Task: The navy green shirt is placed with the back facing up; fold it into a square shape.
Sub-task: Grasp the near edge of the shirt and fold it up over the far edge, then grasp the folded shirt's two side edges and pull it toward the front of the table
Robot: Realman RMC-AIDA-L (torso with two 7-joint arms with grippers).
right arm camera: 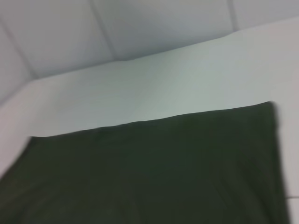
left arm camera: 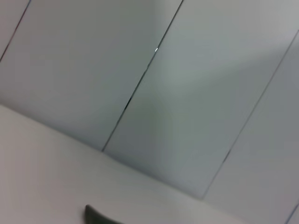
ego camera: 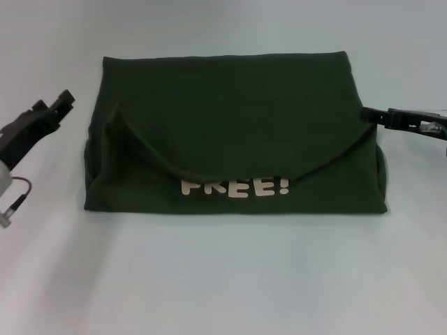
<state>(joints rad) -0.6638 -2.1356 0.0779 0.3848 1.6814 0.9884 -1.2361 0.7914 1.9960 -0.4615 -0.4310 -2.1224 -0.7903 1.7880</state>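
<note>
The navy green shirt [ego camera: 230, 132] lies folded on the white table, a wide dark olive block. Its top layer is doubled forward in a curved flap, and pale "FREE!" lettering [ego camera: 235, 187] shows below the flap's edge. My right gripper [ego camera: 371, 116] is at the shirt's right edge, open at the flap's right corner, and the cloth rises to a point there. My left gripper [ego camera: 57, 106] hangs open to the left of the shirt, apart from the cloth. The right wrist view shows the shirt [right arm camera: 149, 172] spread flat. In the left wrist view only a sliver of shirt [left arm camera: 96, 215] is visible.
The white table [ego camera: 223, 279] runs on all sides of the shirt. A panelled pale wall [left arm camera: 187, 93] stands behind the table. A cable [ego camera: 17, 192] hangs from my left arm at the far left.
</note>
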